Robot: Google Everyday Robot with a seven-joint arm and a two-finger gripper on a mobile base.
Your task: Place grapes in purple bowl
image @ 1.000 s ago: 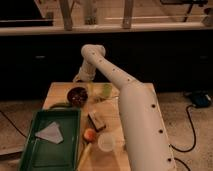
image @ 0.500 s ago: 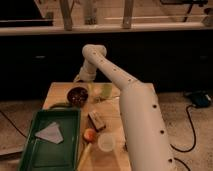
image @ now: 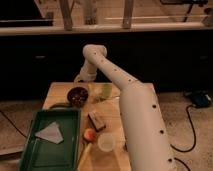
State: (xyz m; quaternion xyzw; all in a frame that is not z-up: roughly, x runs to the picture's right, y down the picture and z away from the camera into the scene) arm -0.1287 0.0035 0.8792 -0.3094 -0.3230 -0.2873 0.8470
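Observation:
The purple bowl stands on the far left part of the wooden table. A dark reddish lumpy patch inside it looks like the grapes, but it is hard to tell apart from the bowl's dark inside. My white arm reaches up from the lower right, bends at the elbow and comes down to the gripper. The gripper hangs just above the bowl's far rim.
A large green tray with a pale sheet lies at the front left. A brown block, an orange fruit and a pale cup lie mid-table. A green item lies right of the bowl.

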